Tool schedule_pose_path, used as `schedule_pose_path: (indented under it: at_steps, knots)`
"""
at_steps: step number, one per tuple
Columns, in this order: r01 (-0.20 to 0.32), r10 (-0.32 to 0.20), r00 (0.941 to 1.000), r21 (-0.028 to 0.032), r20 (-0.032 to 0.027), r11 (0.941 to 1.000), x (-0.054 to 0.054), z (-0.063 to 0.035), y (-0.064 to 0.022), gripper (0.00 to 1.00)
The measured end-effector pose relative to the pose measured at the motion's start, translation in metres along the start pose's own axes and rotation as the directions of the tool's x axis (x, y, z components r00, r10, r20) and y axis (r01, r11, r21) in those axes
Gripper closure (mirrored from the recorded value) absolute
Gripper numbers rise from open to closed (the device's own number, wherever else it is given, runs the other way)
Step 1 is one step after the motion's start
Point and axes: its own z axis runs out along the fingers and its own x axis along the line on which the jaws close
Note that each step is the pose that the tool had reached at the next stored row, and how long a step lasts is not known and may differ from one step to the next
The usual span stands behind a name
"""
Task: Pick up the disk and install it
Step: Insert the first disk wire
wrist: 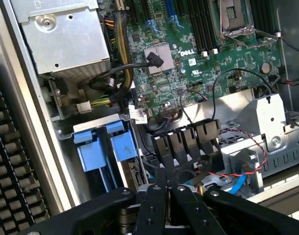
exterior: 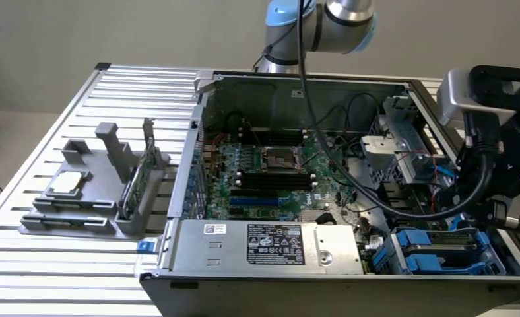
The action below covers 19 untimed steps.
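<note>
The disk (exterior: 429, 254) lies low in the drive bay at the near corner of the open computer case (exterior: 286, 82), on the exterior view's right; its blue carrier rails show around a dark flat top. In the wrist view the blue rail tabs of the disk (wrist: 93, 152) stand beside the case wall. My gripper (exterior: 499, 214) hangs just above and slightly beyond that bay, at the case's edge. Its black fingers (wrist: 159, 205) are pressed together with nothing between them, so the gripper (wrist: 169, 198) is shut and apart from the disk.
A silver power supply (exterior: 269, 244) fills the case's near side beside the bay, with the green motherboard (exterior: 269, 172) behind it. Loose black cables (wrist: 188, 142) and a metal bracket (wrist: 267, 117) crowd the bay. On the slatted table, a grey fixture (exterior: 75, 224) holds a square chip (exterior: 70, 183) and a green card (exterior: 141, 185).
</note>
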Motion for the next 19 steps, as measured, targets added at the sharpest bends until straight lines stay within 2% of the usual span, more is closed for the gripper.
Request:
schedule_pose_path:
  at_steps: [5,10,15,19]
  knots:
    - [-0.052,0.052,0.9985,0.0032,0.0142,0.9986,0.0000,-0.0008,0.0005,0.89]
    - [-0.110,0.110,0.9936,0.0101,0.0270,0.9939,0.0000,-0.0014,0.0009,0.89]
    - [-0.169,0.168,0.9850,0.0176,0.0391,0.9855,0.0000,-0.0018,0.0013,0.89]
    - [-0.221,0.220,0.9746,0.0271,0.0442,0.9749,0.0000,-0.0018,0.0014,0.89]
